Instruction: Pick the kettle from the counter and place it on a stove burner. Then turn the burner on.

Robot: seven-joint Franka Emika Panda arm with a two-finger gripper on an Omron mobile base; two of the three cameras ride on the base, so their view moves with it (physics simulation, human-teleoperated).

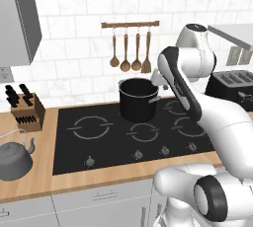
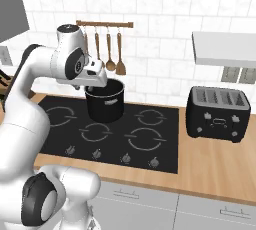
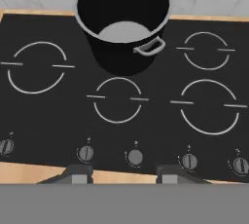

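On the far left of the light tan wood-grain counter (image 1: 44, 171) you find the squat dull-grey metal kettle (image 1: 15, 159) with its thin wire handle, standing upright just left of the black glass cooktop (image 1: 113, 144) and near a wooden knife block (image 1: 27, 110). Your white arm's gripper (image 3: 124, 173) hangs above the cooktop in front of the stockpot, well apart from the kettle, its two dark fingertips (image 3: 80, 173) standing apart with nothing between them. Below them you see a row of small round knobs (image 3: 134, 157). At the far middle of the cooktop stands a tall black stockpot (image 3: 124, 21), and the widest grey ring burner (image 3: 210, 106) lies to its near right. A black toaster (image 2: 217, 114) sits on the counter right of the cooktop.
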